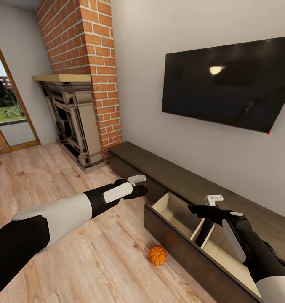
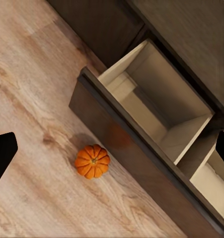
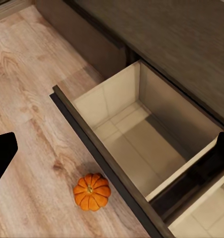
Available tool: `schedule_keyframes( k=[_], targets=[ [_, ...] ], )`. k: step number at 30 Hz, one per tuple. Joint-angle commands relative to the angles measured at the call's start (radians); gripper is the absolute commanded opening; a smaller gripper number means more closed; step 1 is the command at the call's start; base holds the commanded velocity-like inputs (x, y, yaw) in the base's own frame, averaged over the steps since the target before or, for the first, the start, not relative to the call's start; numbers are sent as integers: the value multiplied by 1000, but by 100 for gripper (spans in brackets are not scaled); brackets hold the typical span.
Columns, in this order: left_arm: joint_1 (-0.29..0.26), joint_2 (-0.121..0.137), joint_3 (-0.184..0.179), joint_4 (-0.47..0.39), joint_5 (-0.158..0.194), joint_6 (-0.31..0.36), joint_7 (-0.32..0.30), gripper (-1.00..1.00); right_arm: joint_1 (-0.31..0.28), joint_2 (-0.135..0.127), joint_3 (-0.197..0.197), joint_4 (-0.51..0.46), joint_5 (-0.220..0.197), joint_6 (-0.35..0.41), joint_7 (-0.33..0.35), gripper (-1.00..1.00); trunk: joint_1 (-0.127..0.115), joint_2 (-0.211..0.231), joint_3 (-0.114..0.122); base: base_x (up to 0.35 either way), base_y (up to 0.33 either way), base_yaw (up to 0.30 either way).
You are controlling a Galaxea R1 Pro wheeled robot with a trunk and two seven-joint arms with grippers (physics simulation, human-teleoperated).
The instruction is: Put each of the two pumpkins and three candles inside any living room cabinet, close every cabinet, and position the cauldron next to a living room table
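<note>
One pumpkin [image 1: 158, 255] sits on the wooden floor [image 1: 75, 261] just in front of the pulled-out drawer [image 1: 176, 210] of the long dark cabinet [image 1: 167, 168], close to the drawer front but apparently not touching it. It looks small, rigid and light, with a ribbed rounded skin that could roll or slip out of a pinch, so the safest hold is probably from above, fingers straddling its widest part across the ribs rather than on the short stem. The left gripper [image 1: 137, 179] hovers over the floor near the cabinet's front edge and the right gripper [image 1: 213, 200] hangs above the open drawer; neither carries anything, but how far apart their fingers stand is hard to tell from the head view, and the wrist views catch only dark fingertip edges. The drawer's pale beige inside is bare, divided into compartments, ready to receive the pumpkin. The smooth plank floor offers little to stop it rolling. Around stand a brick fireplace [image 1: 81, 84], a wall-mounted television [image 1: 230, 84] and a glazed door [image 1: 7, 118].
</note>
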Motion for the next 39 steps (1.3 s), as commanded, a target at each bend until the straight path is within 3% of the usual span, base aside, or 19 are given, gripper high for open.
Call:
schedule_keyframes(
  k=[1, 14, 31, 39],
  targets=[
    [0, 0, 0, 0, 0, 0, 0, 100, 0, 0, 0, 0, 0, 0, 0, 100, 0, 0, 2, 57, 0, 0],
    [0, 2, 0, 0, 0, 0, 0, 100, 1, 0, 0, 14, 0, -20, 0, 100, 0, 0, 22, 133, 0, 0],
    [0, 2, 0, 0, 0, 0, 0, 100, 1, 0, 0, 22, 0, -35, 0, 100, 0, 0, 48, 7, 0, 0],
    [0, 3, 0, 1, 0, 0, 0, 100, 0, 1, 1, 23, 0, -35, -3, 100, 0, 0, 49, 0, 0, 11]
  ],
)
